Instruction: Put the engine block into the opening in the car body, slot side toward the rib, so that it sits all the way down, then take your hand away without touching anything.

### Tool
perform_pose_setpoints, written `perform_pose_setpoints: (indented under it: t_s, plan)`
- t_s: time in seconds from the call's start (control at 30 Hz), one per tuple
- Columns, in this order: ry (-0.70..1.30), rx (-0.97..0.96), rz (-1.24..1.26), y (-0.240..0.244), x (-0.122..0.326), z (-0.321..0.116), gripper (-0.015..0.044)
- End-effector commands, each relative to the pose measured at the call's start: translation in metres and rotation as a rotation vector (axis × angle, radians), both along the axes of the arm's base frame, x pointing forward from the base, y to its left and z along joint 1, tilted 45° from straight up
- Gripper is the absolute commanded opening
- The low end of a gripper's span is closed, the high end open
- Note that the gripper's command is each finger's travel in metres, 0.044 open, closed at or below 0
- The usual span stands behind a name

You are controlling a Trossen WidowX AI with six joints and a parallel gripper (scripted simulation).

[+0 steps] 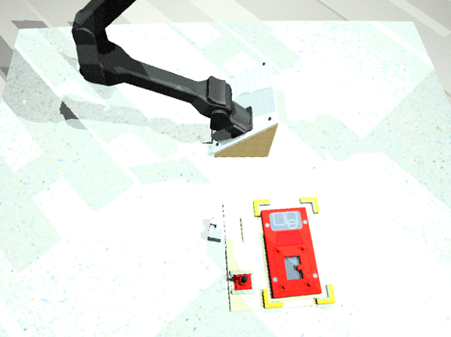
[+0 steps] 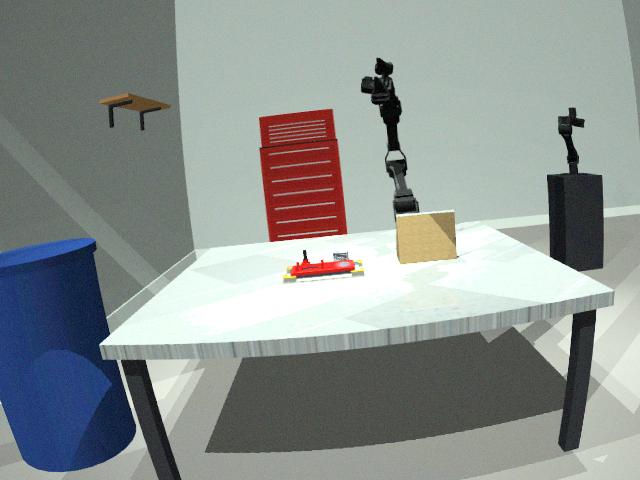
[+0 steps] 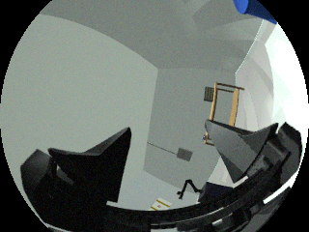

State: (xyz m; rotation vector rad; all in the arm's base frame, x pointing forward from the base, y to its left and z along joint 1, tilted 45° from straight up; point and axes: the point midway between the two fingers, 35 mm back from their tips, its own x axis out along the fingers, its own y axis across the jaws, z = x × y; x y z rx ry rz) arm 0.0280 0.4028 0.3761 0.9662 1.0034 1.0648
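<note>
From above, a pale speckled table (image 1: 164, 234) (image 2: 361, 310) carries the red car body (image 1: 293, 238) (image 2: 330, 267), its opening unfilled; the grey engine block (image 1: 214, 232) (image 2: 340, 255) lies just outside the cream board (image 1: 241, 305), on the side of the red block with the black knob (image 1: 243, 281).

In the exterior view, the black arm (image 2: 392, 129) rises behind the wedge (image 2: 426, 237), its gripper (image 2: 376, 76) (image 3: 169, 127) high above the table.

In the wrist view, the fingers stand wide apart with nothing between them.

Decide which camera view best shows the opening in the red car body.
The top view: it looks down on the opening, rib included. The exterior view catches the car body nearly edge-on, hiding the opening's shape. The wrist view shows neither.
</note>
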Motion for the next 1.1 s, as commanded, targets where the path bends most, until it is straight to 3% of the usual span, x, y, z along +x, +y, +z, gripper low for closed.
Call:
perform_pose_setpoints:
  t_s: [0.0, 0.53, 1.07]
  plan:
    - [-0.039, -0.075, -0.051, 0.001, 0.023, -0.022, 0.044]
    - [-0.319, -0.439, -0.192, -0.019, 0.107, -0.094, 0.044]
    - [-0.539, -0.892, -0.223, -0.076, 0.182, -0.161, 0.044]
